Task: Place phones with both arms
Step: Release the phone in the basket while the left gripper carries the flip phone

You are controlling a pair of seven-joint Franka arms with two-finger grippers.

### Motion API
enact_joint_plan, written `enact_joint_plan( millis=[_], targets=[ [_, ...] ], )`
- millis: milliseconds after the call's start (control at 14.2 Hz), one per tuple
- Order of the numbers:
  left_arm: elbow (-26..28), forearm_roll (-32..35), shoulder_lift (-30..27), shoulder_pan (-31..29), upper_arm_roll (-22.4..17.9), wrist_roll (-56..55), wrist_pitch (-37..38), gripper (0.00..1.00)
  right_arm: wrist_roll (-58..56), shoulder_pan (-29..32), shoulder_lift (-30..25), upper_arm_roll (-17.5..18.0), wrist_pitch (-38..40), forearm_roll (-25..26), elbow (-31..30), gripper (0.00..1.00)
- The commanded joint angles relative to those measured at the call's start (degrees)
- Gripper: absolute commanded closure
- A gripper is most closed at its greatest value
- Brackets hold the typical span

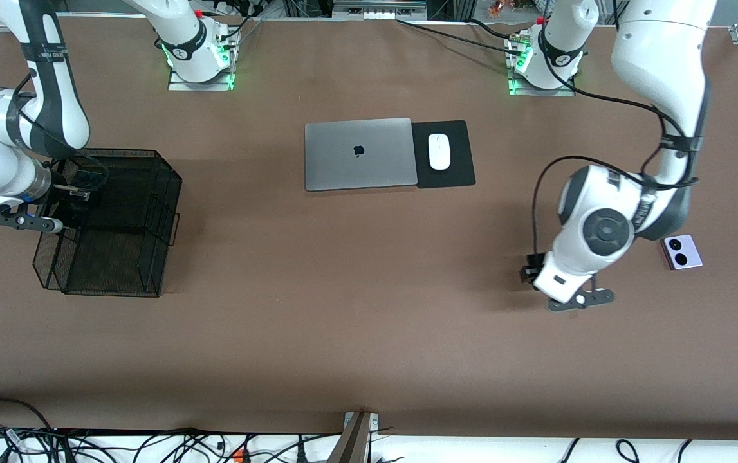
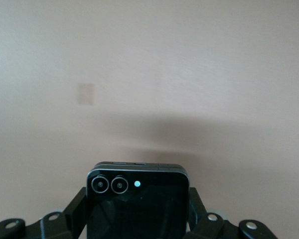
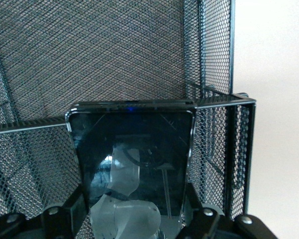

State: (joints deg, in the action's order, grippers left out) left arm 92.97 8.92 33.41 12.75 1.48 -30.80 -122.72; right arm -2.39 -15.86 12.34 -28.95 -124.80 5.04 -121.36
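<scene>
Right wrist view shows the right gripper (image 3: 134,219) clamped on the long black phone (image 3: 132,154), over the black mesh basket (image 1: 118,225) at the right arm's end of the table. The left gripper (image 2: 137,224) pinches the small black phone (image 2: 137,204) above bare table (image 2: 149,74) — at the left arm's end. The lavender phone (image 1: 682,252) lies flat just beside that arm, farther from the front camera than its gripper's spot.

Apple logo on closed grey laptop (image 1: 359,153), no readable text
</scene>
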Motion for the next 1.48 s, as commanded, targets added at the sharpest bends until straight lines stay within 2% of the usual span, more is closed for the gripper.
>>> enact_joint_plan(
  millis=[0,281,563,633,703,774,844,1196,1407],
  targets=[
    [-1.8,0.5,0.1,5.2,-0.9,-7.8,1.9,0.72,-0.2,0.2,0.8,0.1,1.4,-0.8,0.4,0.98],
    [-3.0,0.3,2.0,12.7,-0.9,-19.2,2.0,0.72,-0.2,0.2,0.7,0.1,3.6,-0.9,0.4,0.98],
    [-9.5,0.2,7.3,18.8,-0.9,-28.6,3.5,0.72,-0.2,0.2,0.8,0.1,3.7,-0.8,0.4,0.96],
    [-10.9,0.0,8.5,20.2,-0.9,-30.3,3.6,0.72,-0.2,0.2,0.8,0.1,3.7,-0.8,0.4,0.79],
    [-12.0,-0.1,9.4,21.4,-0.9,-31.5,3.6,0.72,-0.2,0.2,0.8,0.1,3.6,-0.8,0.9,0.30],
    [-13.0,-0.3,10.4,22.4,-0.9,-32.6,3.6,0.72,-0.1,0.2,0.9,0.1,3.6,-0.8,1.4,0.08],
    [-14.6,-0.4,11.7,23.2,-0.9,-33.3,3.6,0.72,0.0,0.0,0.8,0.1,3.7,-0.8,2.0,0.02],
    [-21.2,-0.6,15.9,27.1,-0.8,-35.1,3.1,0.72,-0.3,-0.2,0.7,0.7,4.0,-0.8,5.8,0.01],
    [-26.8,-0.5,19.7,29.1,-0.8,-34.5,2.3,0.73,-0.2,-2.1,0.8,1.3,12.9,-1.8,15.2,0.01]
  ],
)
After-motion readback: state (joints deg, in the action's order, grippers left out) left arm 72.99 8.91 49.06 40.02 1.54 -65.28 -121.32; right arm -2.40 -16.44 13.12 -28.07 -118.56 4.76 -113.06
